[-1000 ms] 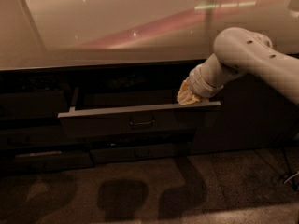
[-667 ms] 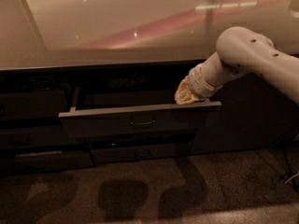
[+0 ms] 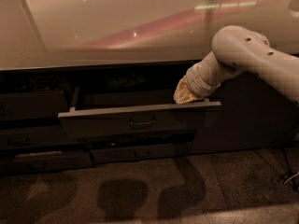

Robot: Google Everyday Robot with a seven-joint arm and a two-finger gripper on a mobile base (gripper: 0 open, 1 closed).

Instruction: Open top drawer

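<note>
The top drawer (image 3: 103, 121) stands pulled out, its front stretching leftward from the gripper, with the centre pull handle (image 3: 141, 122) lower left of it. The gripper (image 3: 186, 95) dips just behind the front's right end; whether it is open or closed cannot be told. The arm (image 3: 252, 55) rises to its upper right.

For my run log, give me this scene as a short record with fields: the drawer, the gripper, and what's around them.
top drawer: partly open, interior visible behind the front
centre handle: free, nothing touching it
gripper: at the drawer's right end, just behind the front's upper edge
arm: comes in from the right, above the drawer
lower drawer: directly beneath
countertop: pale, glossy, above the drawers
</note>
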